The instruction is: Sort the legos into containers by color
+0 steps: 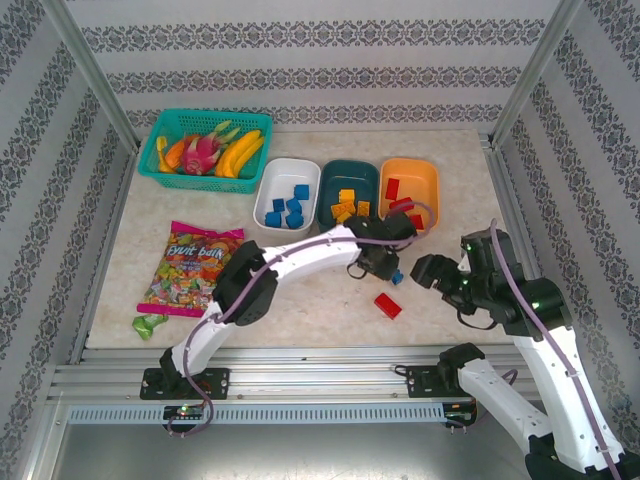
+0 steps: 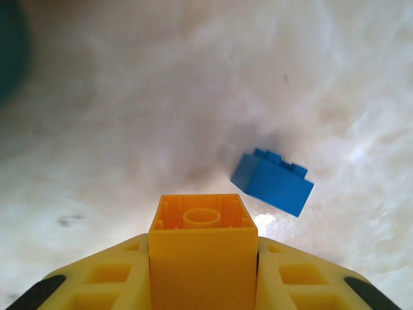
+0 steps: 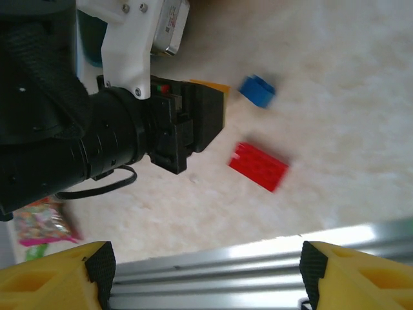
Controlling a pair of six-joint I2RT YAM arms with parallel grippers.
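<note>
1. At the table's left lie a candy bag and, behind it, a teal mesh basket of fruit.
2. Three dishes stand side by side at the far middle. The white dish holds blue bricks, the dark teal dish holds yellow-orange ones, and the orange dish holds red ones.
3. The left gripper reaches across to a spot just in front of the orange dish. Its jaws pinch a yellow-orange brick, whose hollow underside faces the wrist camera.
4. A blue brick lies loose on the table just beside that gripper, not touching the held brick.
5. A red brick lies flat closer to the table's near edge, a little apart from the blue one.
6. The right gripper hovers to the right of both loose bricks. Its fingers are spread wide with nothing between them.
</note>
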